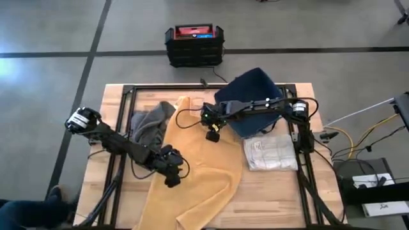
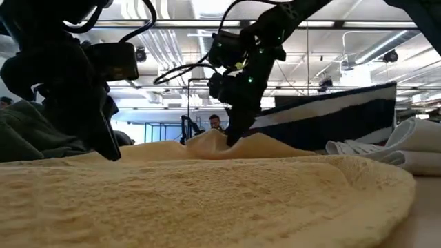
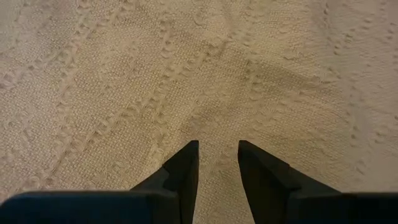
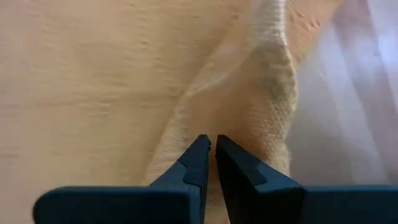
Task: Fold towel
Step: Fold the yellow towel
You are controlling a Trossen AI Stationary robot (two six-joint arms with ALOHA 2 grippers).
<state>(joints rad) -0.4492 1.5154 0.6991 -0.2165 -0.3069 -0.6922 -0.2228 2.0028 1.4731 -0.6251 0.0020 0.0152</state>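
Across the table, yellow towel (image 1: pixel 192 166) long axis front-to-back, left gripper (image 3: pixel 217 158) jaws narrowly apart, right gripper (image 4: pixel 212 146) jaws nearly closed

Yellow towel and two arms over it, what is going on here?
Both arms are working on the yellow towel, which lies spread and rumpled across the middle of the table. The right gripper is down at the towel's far right edge, fingers nearly together on a raised ridge of cloth. The left gripper sits low over the towel's near part, fingers slightly apart, nothing between them. No fold is made yet. A grey cloth, a dark blue and white bin and a folded white towel lie beside it.
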